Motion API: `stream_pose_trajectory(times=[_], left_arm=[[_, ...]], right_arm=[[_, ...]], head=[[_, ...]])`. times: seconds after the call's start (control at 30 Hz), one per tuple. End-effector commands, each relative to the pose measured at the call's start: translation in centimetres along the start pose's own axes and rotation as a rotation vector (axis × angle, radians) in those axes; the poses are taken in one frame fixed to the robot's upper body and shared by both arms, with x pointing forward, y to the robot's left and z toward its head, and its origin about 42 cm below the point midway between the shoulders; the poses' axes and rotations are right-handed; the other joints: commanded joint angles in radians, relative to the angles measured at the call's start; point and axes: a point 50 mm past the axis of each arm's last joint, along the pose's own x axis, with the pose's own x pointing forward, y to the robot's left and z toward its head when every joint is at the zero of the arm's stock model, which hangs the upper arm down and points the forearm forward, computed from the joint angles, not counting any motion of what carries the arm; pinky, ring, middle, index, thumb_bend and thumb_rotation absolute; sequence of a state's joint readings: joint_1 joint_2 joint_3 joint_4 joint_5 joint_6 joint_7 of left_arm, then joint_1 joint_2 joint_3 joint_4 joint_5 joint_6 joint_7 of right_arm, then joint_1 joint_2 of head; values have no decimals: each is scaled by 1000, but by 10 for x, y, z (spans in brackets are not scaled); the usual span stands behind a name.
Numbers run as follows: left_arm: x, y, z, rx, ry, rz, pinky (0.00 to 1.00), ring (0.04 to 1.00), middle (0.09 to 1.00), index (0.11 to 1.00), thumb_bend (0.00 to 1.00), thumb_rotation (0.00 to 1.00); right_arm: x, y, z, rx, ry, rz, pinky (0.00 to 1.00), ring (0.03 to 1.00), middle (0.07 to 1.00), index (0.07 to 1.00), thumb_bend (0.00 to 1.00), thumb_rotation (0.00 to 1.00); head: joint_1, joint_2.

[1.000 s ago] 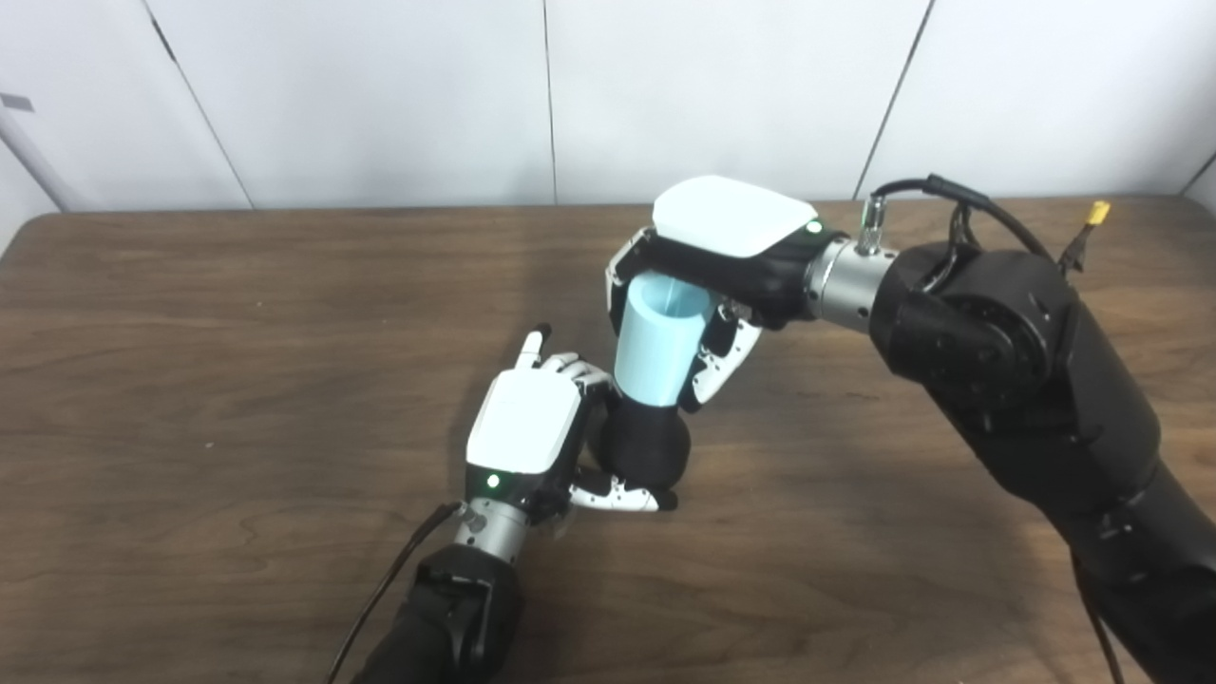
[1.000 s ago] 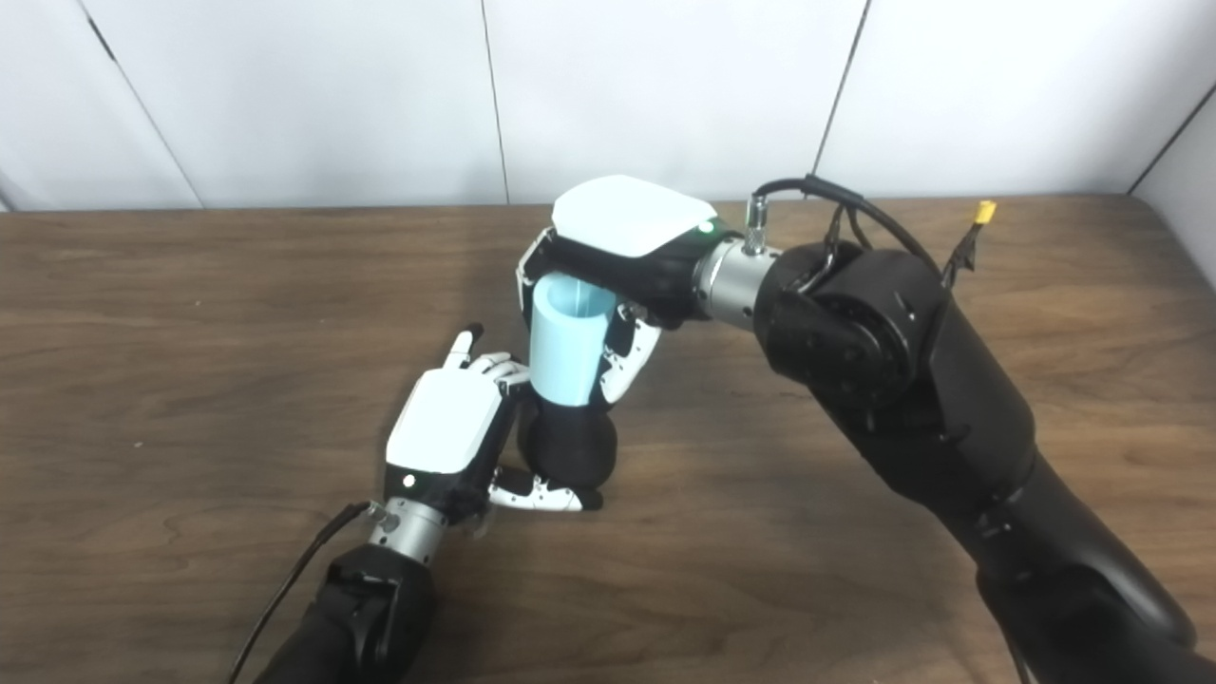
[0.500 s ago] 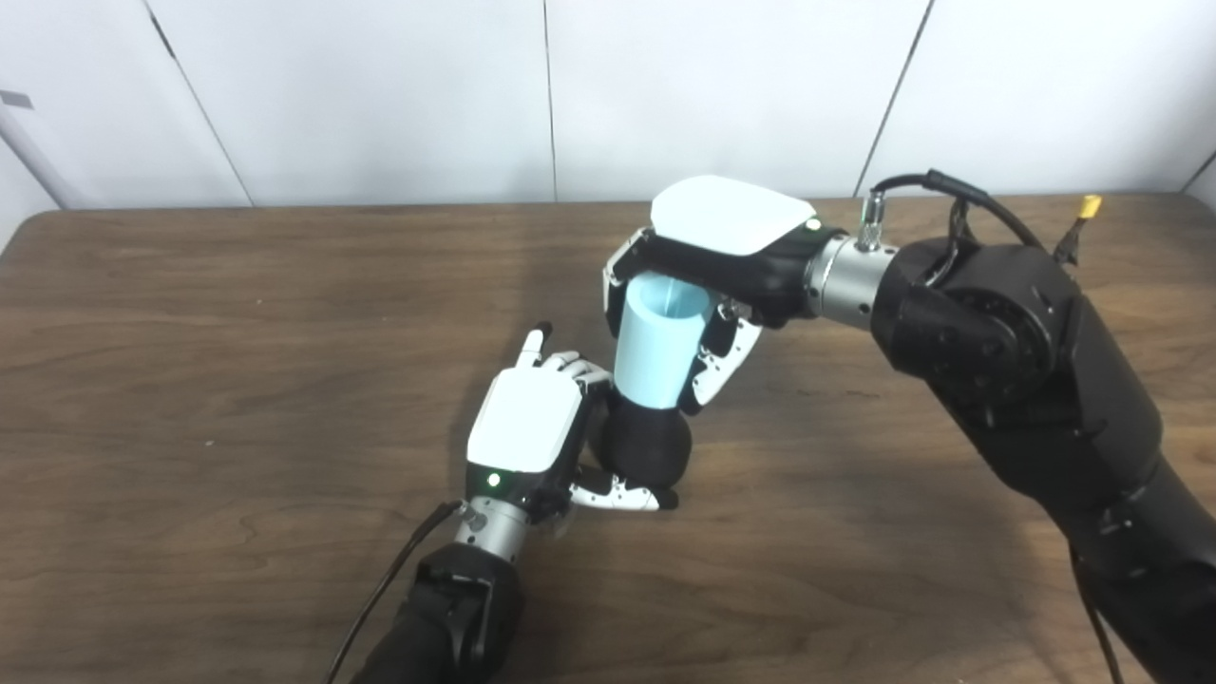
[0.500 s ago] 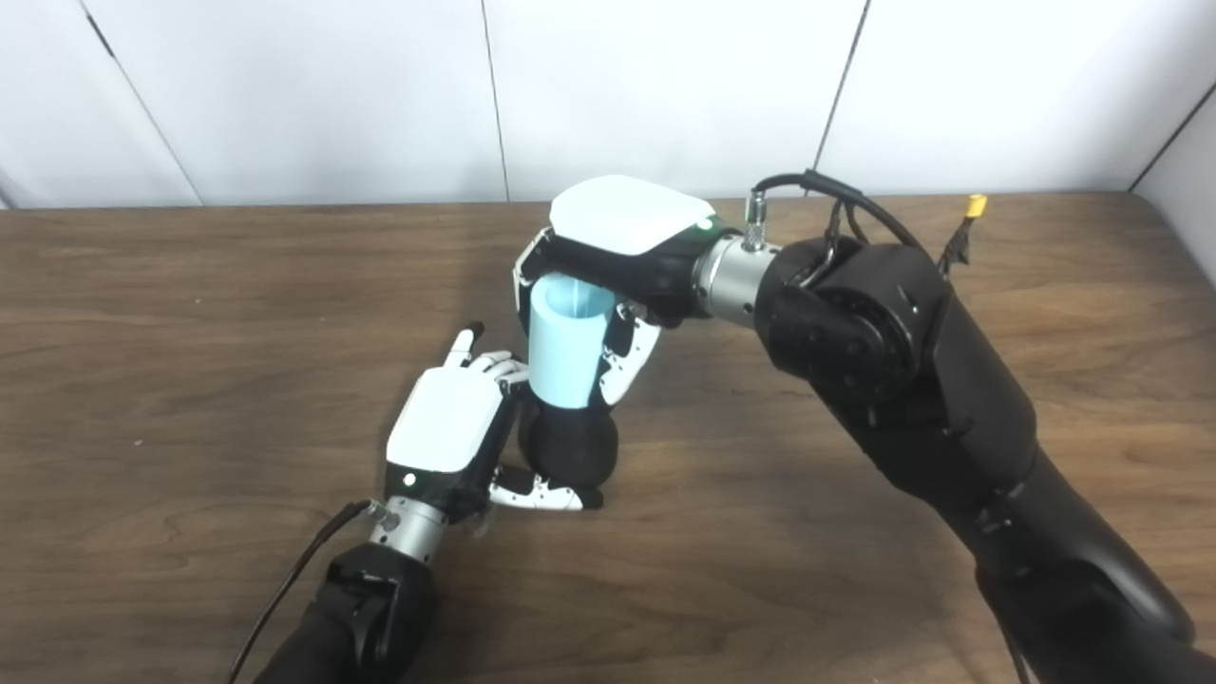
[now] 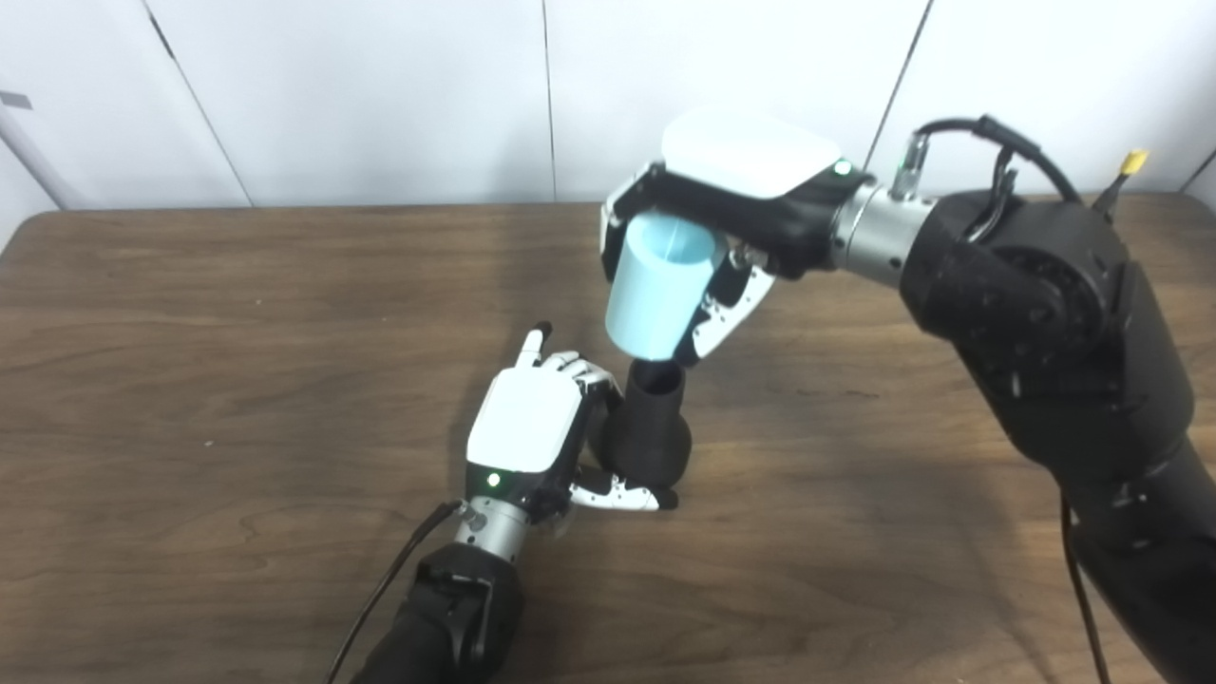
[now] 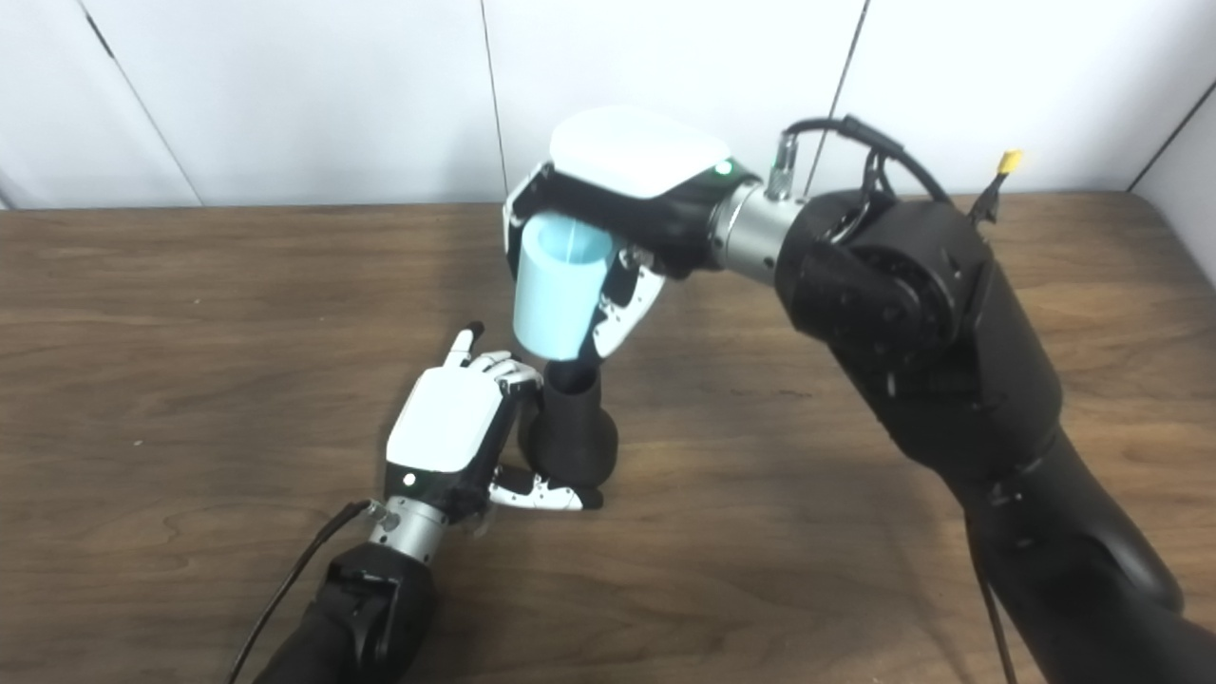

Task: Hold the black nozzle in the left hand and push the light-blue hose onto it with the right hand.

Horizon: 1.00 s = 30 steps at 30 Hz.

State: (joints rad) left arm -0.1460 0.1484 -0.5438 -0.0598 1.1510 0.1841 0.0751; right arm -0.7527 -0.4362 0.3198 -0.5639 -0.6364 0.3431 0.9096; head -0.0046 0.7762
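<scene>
Nearest the camera, left arm: black forearm with a trailing black cable (image 5: 380,594) came in from the bottom edge and ended at a silver wrist.
Left hand: the white-backed left hand (image 5: 524,432) rested low on the dark brown wooden table (image 5: 190,380), clasping the base of the black nozzle, thumb (image 5: 622,496) wrapped across its front and one finger (image 5: 532,347) sticking out straight, away from the camera.
Black nozzle: the matte black, bulb-bottomed plastic nozzle (image 5: 648,427) stood upright on the table beside the left palm, its narrow open neck pointing up and fully exposed.
Light-blue hose: the short, wide, light-blue cylindrical hose piece (image 5: 655,290) hung just above the nozzle neck, tilted a little, open top end toward the camera; whether its lower rim touched the neck could not be told.
Right hand: the white-backed right hand (image 6: 617,204) gripped the hose from above and behind, fingers (image 6: 622,309) curled down its left side.
Right arm: bulky black arm with a silver wrist and a looped black cable (image 5: 978,142) reached in from the lower right, raised above the table.
Farthest back: pale grey panelled wall (image 5: 380,95) stood behind the table's far edge.
</scene>
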Motion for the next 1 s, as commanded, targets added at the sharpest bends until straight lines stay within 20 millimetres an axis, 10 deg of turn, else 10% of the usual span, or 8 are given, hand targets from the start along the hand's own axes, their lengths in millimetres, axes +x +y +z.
stream_pose_trajectory(times=[0.0, 0.97], left_arm=[[-4, -5, 3, 11, -16, -31, 1000, 801, 689, 483, 524, 52], [-4, -3, 3, 12, -16, -34, 1000, 803, 688, 483, 524, 52]], right_arm=[[-6, -28, 7, -73, -47, -99, 286, 386, 509, 522, 492, 0], [-1, -1, 10, -101, -26, 50, 271, 402, 547, 494, 489, 0]], head=[[-1, 1], [-7, 7]])
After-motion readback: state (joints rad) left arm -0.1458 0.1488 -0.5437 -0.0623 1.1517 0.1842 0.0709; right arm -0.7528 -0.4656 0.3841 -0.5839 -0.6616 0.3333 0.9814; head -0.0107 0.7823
